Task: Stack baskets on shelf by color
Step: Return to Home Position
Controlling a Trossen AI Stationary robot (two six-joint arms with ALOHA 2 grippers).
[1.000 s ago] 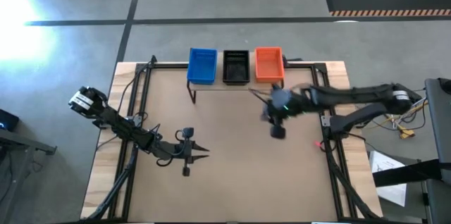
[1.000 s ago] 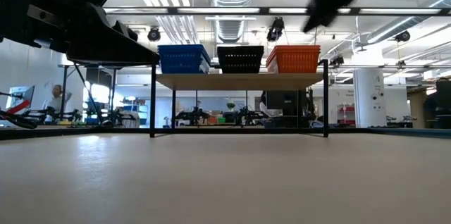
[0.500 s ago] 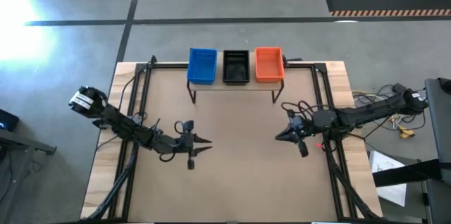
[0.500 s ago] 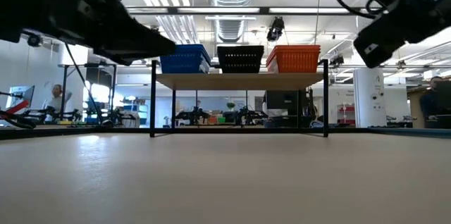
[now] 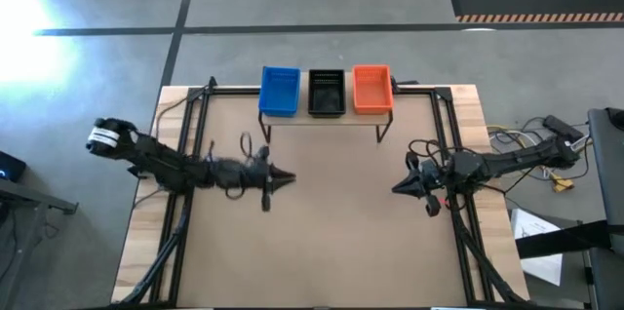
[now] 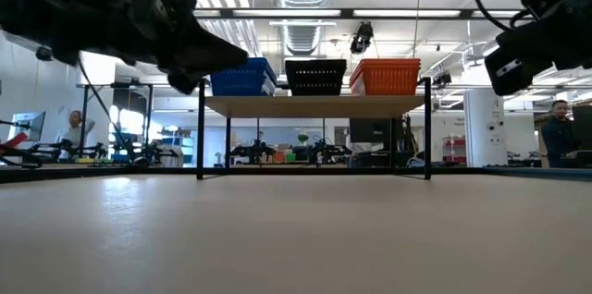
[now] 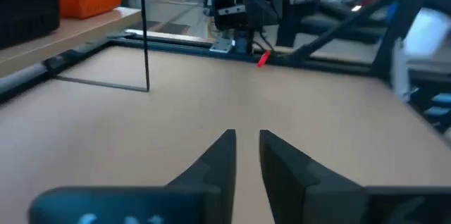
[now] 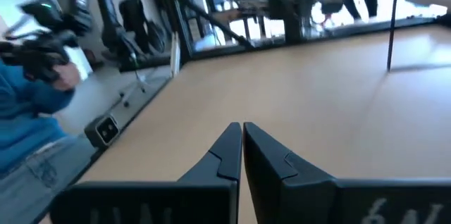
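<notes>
Blue, black and orange baskets stand side by side with their bottoms on the shelf at the table's far edge. The low view shows them in the same order: blue, black, orange. My left gripper hovers left of the table's middle, pointing right; in the left wrist view its fingers stand a narrow gap apart, holding nothing. My right gripper hovers near the table's right side, pointing left, shut and empty.
The black table frame runs along the left and right sides. Thin black shelf legs stand on the tabletop. Bare tabletop lies between the two grippers and toward the near edge. A person in blue sits beyond the table.
My right gripper has drawn back from the shelf's orange end toward the table's right and near side, and has turned to point left. My left gripper has moved toward the far edge and a little to the right. The baskets have stayed put.
</notes>
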